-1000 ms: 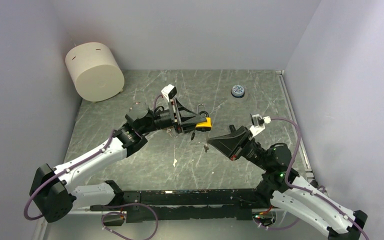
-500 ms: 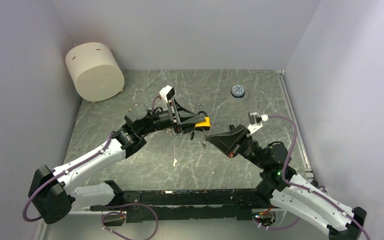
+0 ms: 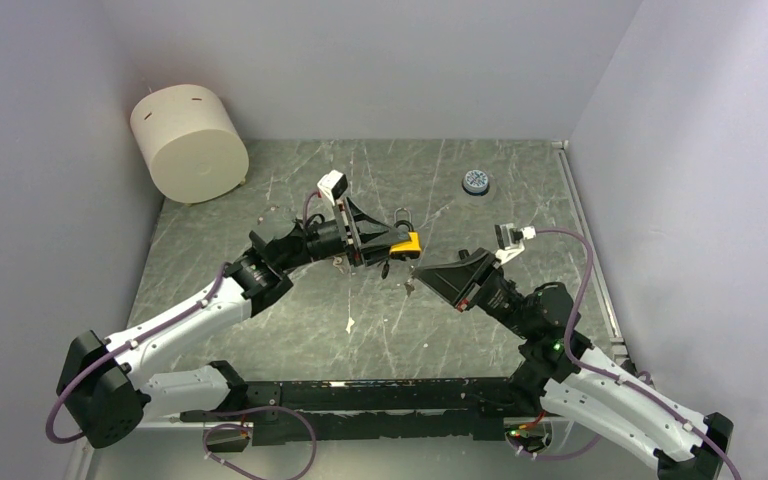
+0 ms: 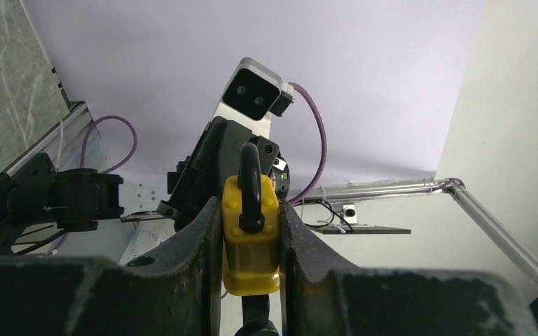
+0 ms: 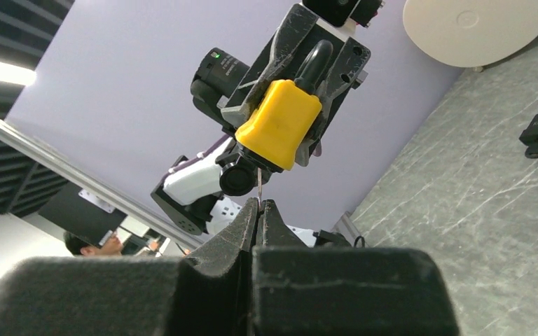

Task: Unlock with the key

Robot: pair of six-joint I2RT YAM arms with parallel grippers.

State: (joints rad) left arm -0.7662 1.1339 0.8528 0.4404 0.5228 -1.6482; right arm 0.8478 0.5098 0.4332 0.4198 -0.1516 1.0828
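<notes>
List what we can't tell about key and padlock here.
- Keyhole: in both wrist views, the yellow padlock in the left hand turns it away from the camera.
- Most of the key: in the right wrist view only a thin tip shows, and the right hand hides the rest.
- Tip-to-padlock contact: too small in the top view.

My R fingers (image 5: pixel 231 241) are covering most of the key (image 5: pixel 259 185) — only a thin tip's showing; my L fingers (image 4: pixel 182 266) are hiding both sides of the padlock (image 4: pixel 251 245).

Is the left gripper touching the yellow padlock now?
Touching. In the left wrist view, the left gripper holds the padlock: its two fingers press flat against both yellow sides, with no gap visible.
</notes>
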